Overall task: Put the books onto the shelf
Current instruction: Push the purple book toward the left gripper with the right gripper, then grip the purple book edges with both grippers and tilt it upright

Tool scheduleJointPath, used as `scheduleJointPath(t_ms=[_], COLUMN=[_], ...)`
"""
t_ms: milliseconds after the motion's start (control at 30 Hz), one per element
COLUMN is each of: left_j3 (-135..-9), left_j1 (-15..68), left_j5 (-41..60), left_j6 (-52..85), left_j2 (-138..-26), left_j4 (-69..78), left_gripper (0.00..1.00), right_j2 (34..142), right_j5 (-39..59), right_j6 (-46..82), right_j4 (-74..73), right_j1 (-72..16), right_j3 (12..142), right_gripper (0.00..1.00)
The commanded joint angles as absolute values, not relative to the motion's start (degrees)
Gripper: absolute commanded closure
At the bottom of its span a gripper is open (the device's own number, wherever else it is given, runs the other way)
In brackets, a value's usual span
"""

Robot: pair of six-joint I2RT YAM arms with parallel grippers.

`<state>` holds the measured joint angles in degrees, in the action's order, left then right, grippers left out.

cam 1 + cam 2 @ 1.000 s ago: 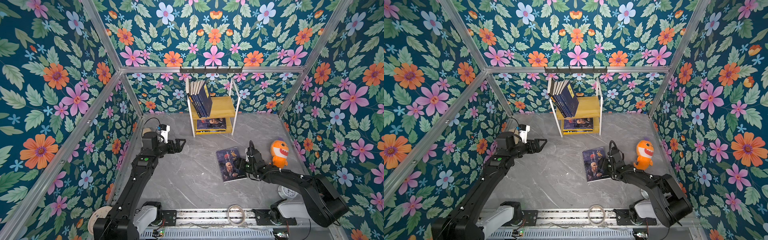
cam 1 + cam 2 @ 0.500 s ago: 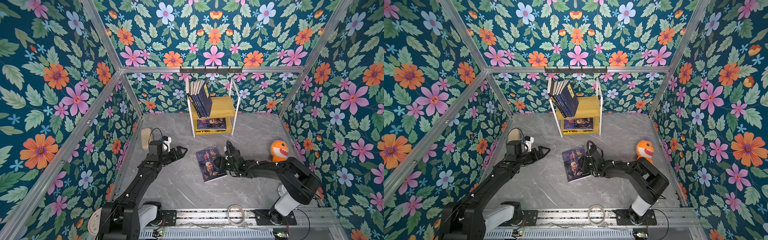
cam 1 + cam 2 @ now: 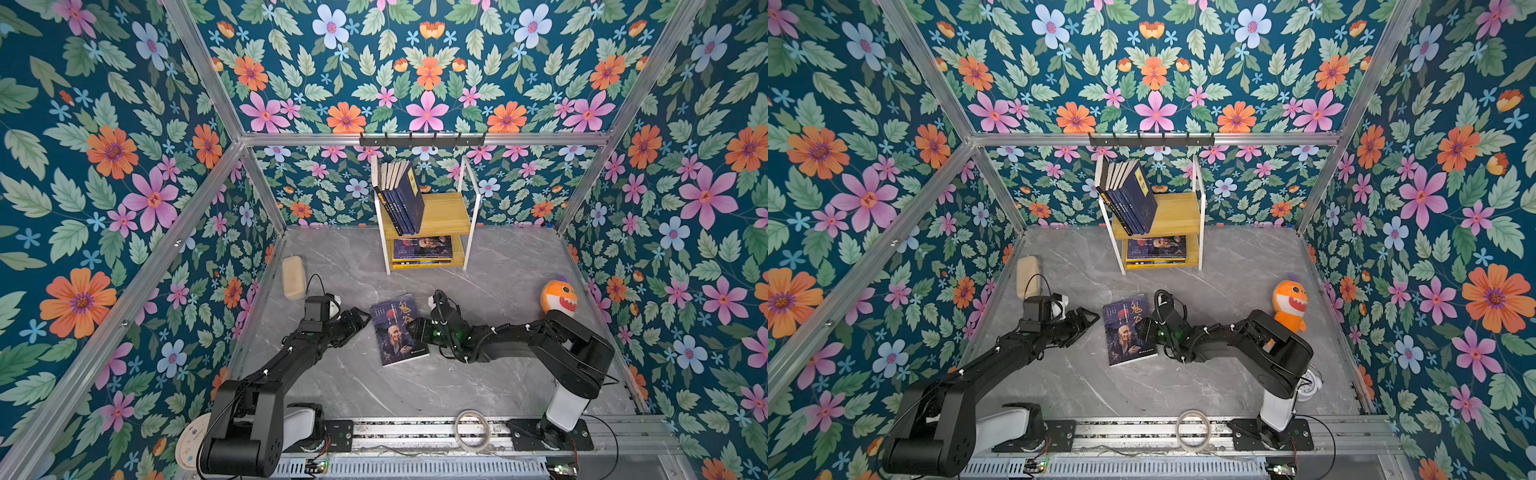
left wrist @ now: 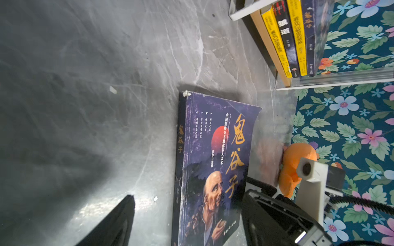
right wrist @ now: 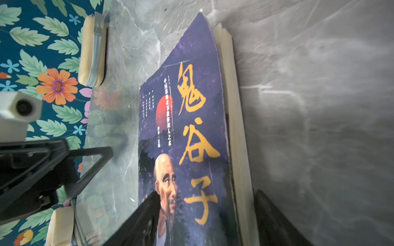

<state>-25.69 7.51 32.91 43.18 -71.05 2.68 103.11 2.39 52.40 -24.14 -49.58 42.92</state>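
Note:
A dark book with an old man's portrait (image 3: 399, 330) (image 3: 1127, 328) lies flat on the grey table. My right gripper (image 3: 415, 328) (image 5: 207, 192) is open at its page edge, with one finger over the cover and the other on the table beside the pages. My left gripper (image 3: 362, 319) (image 4: 189, 198) is open, low at the spine side, its tips just short of the book (image 4: 213, 161). The shelf (image 3: 446, 214) stands at the back. Several navy books (image 3: 401, 199) lean on its upper board and a flat stack (image 3: 422, 249) fills the lower tier.
An orange shark plush (image 3: 559, 297) stands at the right wall. A beige block (image 3: 293, 276) lies by the left wall behind the left gripper. A tape roll (image 3: 471, 430) sits on the front rail. A black hook rail (image 3: 422, 140) hangs above the shelf.
The book has slid left across the table with my right gripper at its page edge. My left arm has come down and toward the book's spine, and its jaws have narrowed a little.

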Motion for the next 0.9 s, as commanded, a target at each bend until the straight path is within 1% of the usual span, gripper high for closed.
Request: scheduleJointPath(t_ms=[0,133,300,467,633,800,867], left_j3=[-25.7,-26.3,-26.2,-25.9,-27.6,-27.8,-28.1], left_j1=[7.8,8.1,9.1,10.0,10.4,11.0,11.1], left_j5=[32.1,32.4,30.9,30.2,32.6,33.2,34.1], left_j6=[43.1,43.6,43.9,44.7,46.2,47.4,47.7], left_j2=[-73.7,-78.0,-81.0,-81.6,-81.4,-76.8,-75.9], left_j4=[5.5,6.0,7.0,6.8,5.8,5.3,4.8], left_gripper=[0.21,0.23,0.29,0.34,0.39,0.53,0.56], right_j2=[105.1,105.8,106.8,110.2,114.2,116.1,115.8], right_j5=[5.5,5.8,6.3,8.8,11.7,12.8,13.0], right_j6=[55.1,55.0,54.3,53.7,54.6,54.3,53.8], right_j4=[-6.6,-5.9,-7.3,-9.2,-11.5,-11.1,-11.1], right_j1=[-50.1,-50.2,-50.3,-50.4,-50.4,-50.4,-50.4], right_j3=[42.7,43.8,44.5,47.2,50.1,51.5,51.7], right_gripper=[0.29,0.3,0.3,0.31,0.32,0.34,0.34])
